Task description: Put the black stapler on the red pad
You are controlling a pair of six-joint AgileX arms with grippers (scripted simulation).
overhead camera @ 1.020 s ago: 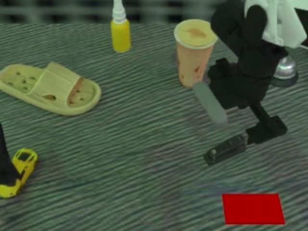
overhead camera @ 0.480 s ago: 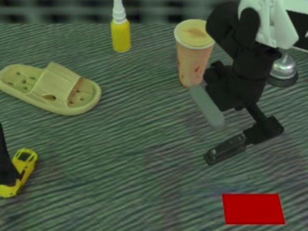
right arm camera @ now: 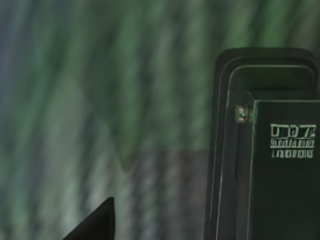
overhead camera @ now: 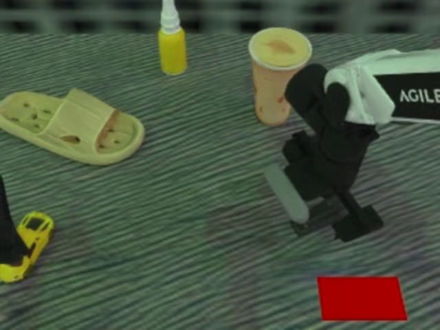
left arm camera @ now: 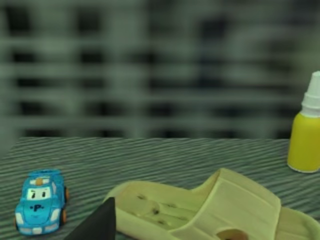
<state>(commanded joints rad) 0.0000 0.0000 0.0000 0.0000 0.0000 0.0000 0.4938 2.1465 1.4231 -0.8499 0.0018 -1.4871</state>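
- Since the earlier frames the right arm has swung down and toward the near edge, so the right gripper (overhead camera: pixel 328 218) now sits directly over the black stapler (overhead camera: pixel 317 218), which lay in plain sight beside it before; the bell once visible behind the arm is now covered.
- The right gripper's jaws look spread, one grey finger on the stapler's left and the dark one on its right, but whether they have pressed onto it I cannot tell from above.
- In the right wrist view the black stapler (right arm camera: pixel 270 150) fills the right side of the frame very close, a dark boxy body with a raised rim and small pale lettering.
- To do this step well, I judge the jaws should straddle the stapler's narrow width near its middle and settle low before pinching, since the hard smooth casing could pivot if caught at one end.
- The red pad (overhead camera: pixel 361 298), flat, thin and plain, lies near the stapler toward the near edge, not touching it.
- Farther out stand a tapered orange cup (overhead camera: pixel 278 74), a yellow bottle (overhead camera: pixel 172 47) and a soft-looking cream slipper (overhead camera: pixel 72 126) on the ribbed grey-green table (overhead camera: pixel 206 206).
- The left arm sits parked at the left edge by a yellow toy car (overhead camera: pixel 26 244).
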